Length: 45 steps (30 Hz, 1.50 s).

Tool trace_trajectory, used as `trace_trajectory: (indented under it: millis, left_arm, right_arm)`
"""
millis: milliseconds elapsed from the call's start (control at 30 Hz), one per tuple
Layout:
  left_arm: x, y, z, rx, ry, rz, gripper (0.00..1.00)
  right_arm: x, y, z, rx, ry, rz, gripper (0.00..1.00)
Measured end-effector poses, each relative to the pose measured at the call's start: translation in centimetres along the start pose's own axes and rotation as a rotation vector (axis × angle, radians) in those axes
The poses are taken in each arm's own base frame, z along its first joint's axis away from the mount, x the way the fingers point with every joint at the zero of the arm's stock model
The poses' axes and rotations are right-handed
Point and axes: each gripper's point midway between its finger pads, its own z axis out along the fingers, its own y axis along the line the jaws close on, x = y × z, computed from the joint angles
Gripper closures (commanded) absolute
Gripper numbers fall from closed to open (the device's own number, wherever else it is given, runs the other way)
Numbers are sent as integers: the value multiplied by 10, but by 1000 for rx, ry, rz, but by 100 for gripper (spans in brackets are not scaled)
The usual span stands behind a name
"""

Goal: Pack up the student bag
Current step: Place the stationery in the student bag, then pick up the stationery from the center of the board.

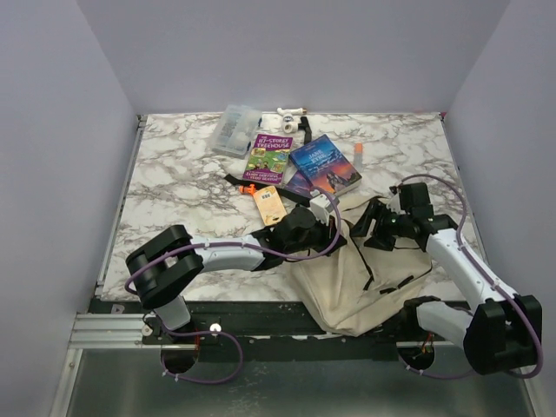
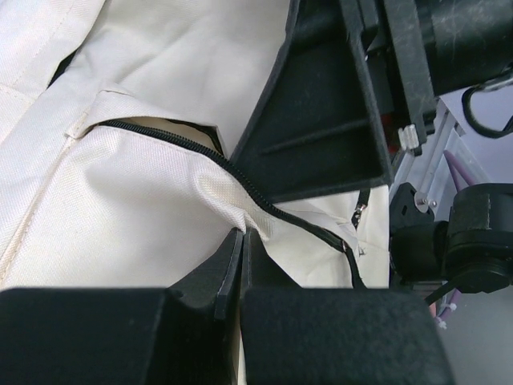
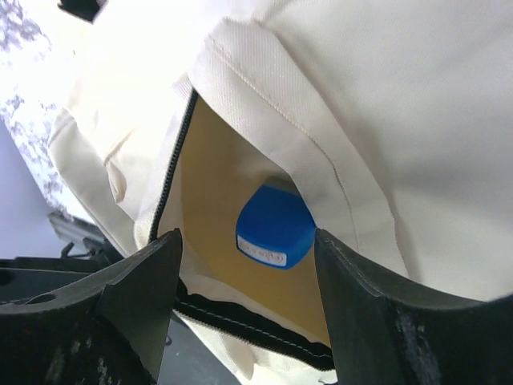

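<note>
The beige student bag (image 1: 347,282) lies at the near edge of the table, between the two arms. My left gripper (image 1: 327,228) is shut on a fold of the bag's fabric beside the black zipper (image 2: 240,172). In the left wrist view the jaws (image 2: 243,234) pinch that fold and hold it up. My right gripper (image 1: 371,228) is open at the mouth of a pocket of the bag (image 3: 361,96). A blue flat object (image 3: 275,226) lies inside that tan-lined pocket, just beyond the spread fingers (image 3: 148,289), and I cannot tell whether they touch it.
Behind the bag on the marble table lie a purple and green book (image 1: 268,155), a blue book (image 1: 326,165), an orange tag (image 1: 271,204), an orange marker (image 1: 357,152), a clear plastic box (image 1: 236,130) and a small white object (image 1: 291,113). A black strap (image 1: 252,184) runs toward the books.
</note>
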Motion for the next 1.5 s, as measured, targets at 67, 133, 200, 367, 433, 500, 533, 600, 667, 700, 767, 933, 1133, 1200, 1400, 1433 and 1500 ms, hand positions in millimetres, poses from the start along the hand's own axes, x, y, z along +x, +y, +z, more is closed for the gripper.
trace_trajectory:
  millis: [67, 133, 200, 367, 433, 500, 533, 600, 667, 700, 767, 933, 1133, 1200, 1400, 1433, 1500]
  left_arm:
    - [0, -1, 0, 9, 2, -9, 100]
    - [2, -3, 1, 29, 14, -27, 100]
    - [5, -2, 2, 49, 34, -49, 100]
    - [10, 3, 3, 74, 69, -105, 59]
    - [8, 3, 2, 87, 75, -125, 46]
    - [5, 4, 0, 94, 75, -138, 40]
    - [2, 4, -2, 97, 72, -141, 38]
    - [-5, 3, -9, 101, 64, -142, 35]
    - [-16, 0, -21, 112, 45, -139, 32]
    - [-26, -3, -31, 120, 25, -135, 31]
    - [-44, -9, -52, 128, -13, -120, 29]
    - [-103, -22, -126, 111, -156, -14, 13]
    - [-177, -21, -233, -96, -363, 114, 2]
    - [-204, -13, -269, -201, -459, 136, 2]
    - [-256, 15, -370, -580, -717, 172, 2]
    - [-259, 20, -380, -631, -745, 173, 2]
    - [-258, 33, -396, -723, -783, 174, 1]
  right_arm:
    - [-11, 3, -6, 17, -45, -13, 29]
    - [-25, 8, -14, 27, -109, -36, 29]
    - [-42, 16, -24, 32, -181, -75, 26]
    - [-75, 31, -42, 37, -315, -196, 22]
    - [-85, 38, -44, 27, -336, -234, 22]
    - [-93, 44, -41, 15, -348, -264, 21]
    - [-96, 46, -38, 12, -349, -276, 21]
    - [-96, 52, -30, 7, -335, -302, 21]
    - [-93, 61, -18, 8, -313, -345, 21]
    - [-89, 69, -12, 5, -299, -371, 21]
    - [-81, 87, 1, -2, -278, -428, 21]
    - [-74, 127, 20, -37, -270, -520, 21]
    - [-65, 170, 59, 4, -285, -650, 0]
    - [-55, 179, 74, 16, -274, -695, 0]
    - [-17, 200, 127, 90, -254, -868, 11]
    - [-10, 203, 137, 119, -260, -914, 14]
    - [1, 208, 155, 173, -274, -994, 18]
